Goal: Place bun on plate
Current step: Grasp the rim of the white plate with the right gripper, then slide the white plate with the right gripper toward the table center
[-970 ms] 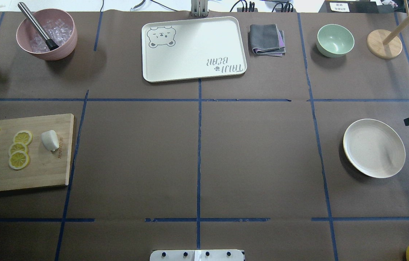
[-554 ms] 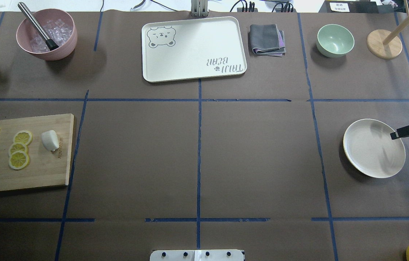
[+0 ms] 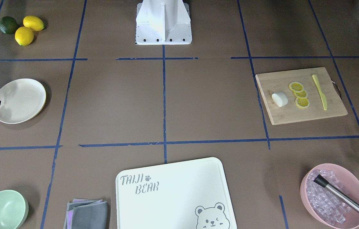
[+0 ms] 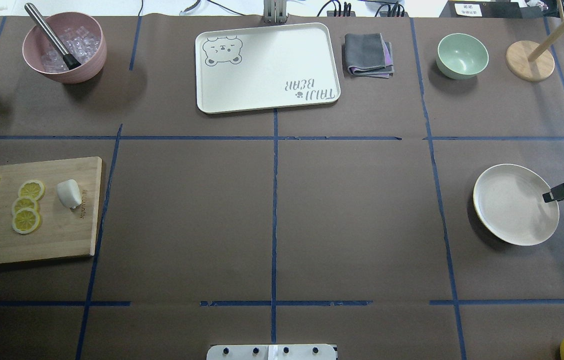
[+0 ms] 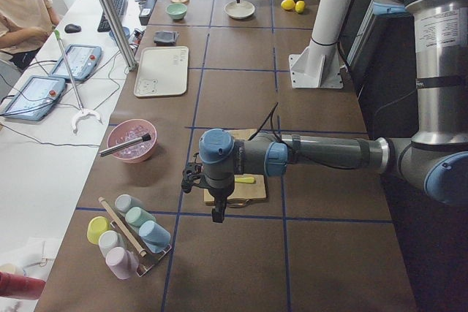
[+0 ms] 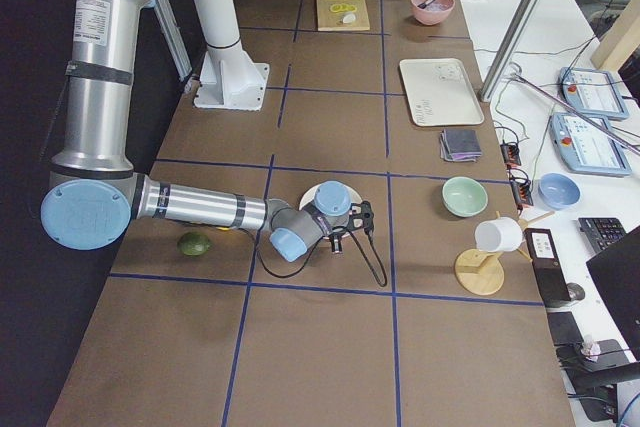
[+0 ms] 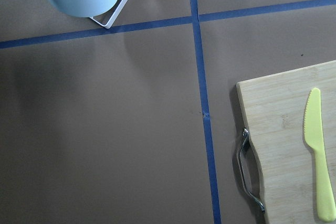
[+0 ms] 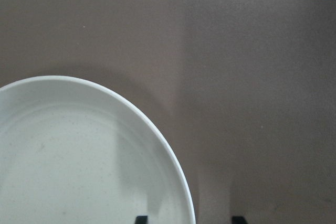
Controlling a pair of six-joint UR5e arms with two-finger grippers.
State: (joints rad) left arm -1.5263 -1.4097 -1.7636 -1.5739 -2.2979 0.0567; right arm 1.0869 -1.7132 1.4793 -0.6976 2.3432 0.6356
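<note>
Right gripper (image 4: pixel 553 195) shifted slightly back toward outer rim of round cream-white plate (image 4: pixel 507 210); jaws spread, nothing held. Small white pillow-shaped bun (image 4: pixel 69 193) unmoved on bamboo cutting board (image 4: pixel 57 235). Left gripper (image 5: pixel 216 214): jaw state indiscernible.

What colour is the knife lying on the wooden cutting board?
Pale yellow-green, all one colour. The knife shows best in the left wrist-mounted view.

Brown taped table (image 4: pixel 362 210), plate (image 4: pixel 507 200), cutting board (image 4: pixel 62 240), bear tray (image 4: pixel 267 60), pink bowl (image 4: pixel 89 70), green bowl (image 4: pixel 462 55), folded cloth (image 4: pixel 368 54)
</note>
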